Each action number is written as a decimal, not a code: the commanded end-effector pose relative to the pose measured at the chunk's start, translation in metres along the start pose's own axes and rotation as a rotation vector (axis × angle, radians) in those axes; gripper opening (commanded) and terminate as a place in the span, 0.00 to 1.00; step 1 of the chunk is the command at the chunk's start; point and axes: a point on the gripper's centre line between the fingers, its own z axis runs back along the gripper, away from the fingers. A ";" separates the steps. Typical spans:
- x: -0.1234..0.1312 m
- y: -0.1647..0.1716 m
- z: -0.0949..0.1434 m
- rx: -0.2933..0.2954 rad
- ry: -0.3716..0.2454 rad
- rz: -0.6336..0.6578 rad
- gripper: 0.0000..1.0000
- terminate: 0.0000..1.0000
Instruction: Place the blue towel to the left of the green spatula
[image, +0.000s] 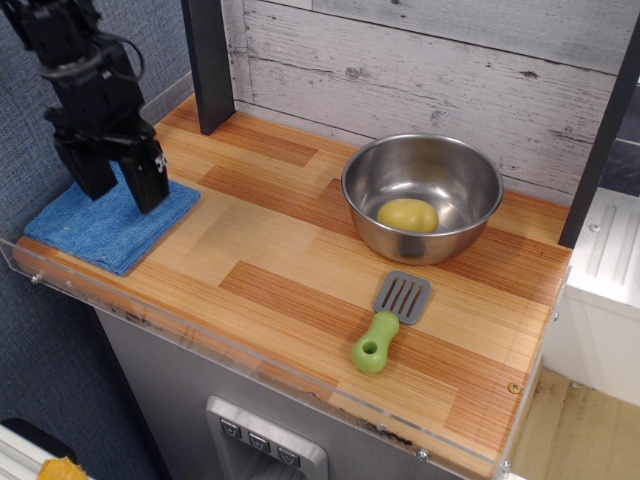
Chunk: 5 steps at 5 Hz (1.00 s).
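The blue towel (100, 228) lies folded flat at the left end of the wooden counter. My black gripper (122, 190) hangs open right over its back part, one finger on each side of the towel's upper middle, the tips at or just above the cloth. The green spatula (388, 323) lies near the front right, lime handle toward the front edge, grey slotted head toward the bowl. Nothing is held.
A steel bowl (470, 228) with a yellow object (408, 215) inside stands at the back right. A dark post (208, 65) rises at the back left. A clear acrylic lip (250, 360) runs along the counter's front edge. A planked wall stands behind.
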 end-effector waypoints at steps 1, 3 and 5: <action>0.013 0.005 0.001 0.126 -0.053 -0.184 1.00 0.00; 0.008 0.018 -0.009 0.130 -0.043 -0.203 1.00 0.00; -0.003 0.035 -0.007 0.112 -0.041 -0.143 1.00 0.00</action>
